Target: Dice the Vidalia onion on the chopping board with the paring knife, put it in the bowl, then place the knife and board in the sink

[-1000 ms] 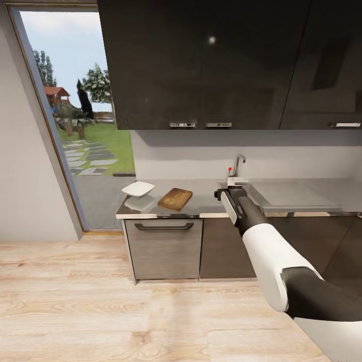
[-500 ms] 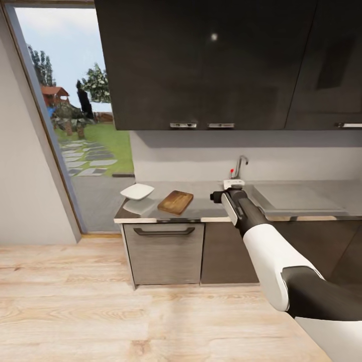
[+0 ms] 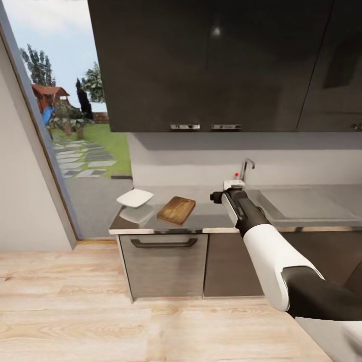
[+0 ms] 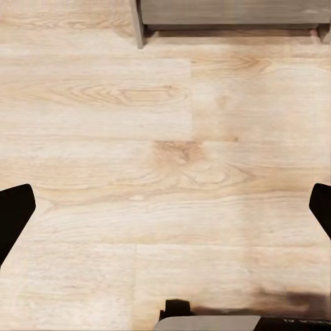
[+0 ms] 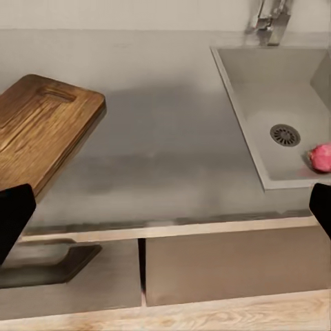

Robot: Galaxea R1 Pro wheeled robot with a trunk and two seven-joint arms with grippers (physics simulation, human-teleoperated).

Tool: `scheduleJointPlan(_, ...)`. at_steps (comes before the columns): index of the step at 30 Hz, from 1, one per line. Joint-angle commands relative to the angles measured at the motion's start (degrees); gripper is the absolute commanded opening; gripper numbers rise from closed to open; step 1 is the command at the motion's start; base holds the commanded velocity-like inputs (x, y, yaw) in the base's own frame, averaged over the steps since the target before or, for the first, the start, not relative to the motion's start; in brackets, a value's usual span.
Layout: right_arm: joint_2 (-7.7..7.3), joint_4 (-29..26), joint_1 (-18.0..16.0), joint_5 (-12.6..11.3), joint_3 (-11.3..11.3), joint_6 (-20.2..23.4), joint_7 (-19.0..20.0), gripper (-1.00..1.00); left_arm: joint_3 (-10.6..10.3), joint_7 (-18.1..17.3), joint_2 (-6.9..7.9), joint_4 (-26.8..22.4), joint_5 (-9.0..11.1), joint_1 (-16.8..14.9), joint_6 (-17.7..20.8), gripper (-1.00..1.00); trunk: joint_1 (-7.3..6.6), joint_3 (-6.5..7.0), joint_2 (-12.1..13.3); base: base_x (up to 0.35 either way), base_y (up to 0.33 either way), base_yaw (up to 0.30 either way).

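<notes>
The grey countertop carries the white bowl at its left end and the brown chopping board beside it. To the right lies the sink with its chrome tap. In the right wrist view a pinkish round Vidalia onion rests in the sink basin near the drain, and the chopping board lies across the countertop. My right gripper is open, held in front of the counter edge. My left gripper is open over the floor. The paring knife is out of view.
Dark wall cabinets hang above the counter. A grey drawer front with a handle sits under the board. A tall glass opening to a garden stands at the left. Light wooden floor stretches before the cabinets.
The whole picture has shifted: the camera has come closer to the counter, which looks larger. My right arm holds the same pose in view.
</notes>
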Motion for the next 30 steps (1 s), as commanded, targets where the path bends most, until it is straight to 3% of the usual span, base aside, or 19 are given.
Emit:
scheduleJointPlan(1,0.01,-0.02,-0.05,0.04,0.05,0.28,-0.20,1.00,0.03,-0.03,-0.02,-0.07,0.13,0.01,-0.06,1.00,0.07,-0.12,-0.12,0.321,0.001,0.000)
scheduleJointPlan(18,0.01,1.10,-0.05,0.02,0.09,-0.02,-0.11,1.00,0.03,-0.03,-0.01,-0.03,0.13,0.01,-0.04,1.00,0.07,-0.12,-0.12,0.322,0.000,0.000)
scheduleJointPlan(20,0.01,3.55,-0.05,0.01,0.06,-1.78,-0.11,1.00,0.03,-0.03,0.00,-0.03,0.13,0.01,-0.02,1.00,0.07,-0.12,-0.12,0.322,0.000,0.000)
scheduleJointPlan(30,0.11,4.54,-0.05,-0.06,0.18,-3.54,-0.05,1.00,0.03,-0.03,-0.01,0.01,0.13,0.01,0.00,1.00,0.07,-0.12,-0.12,0.322,0.000,0.000)
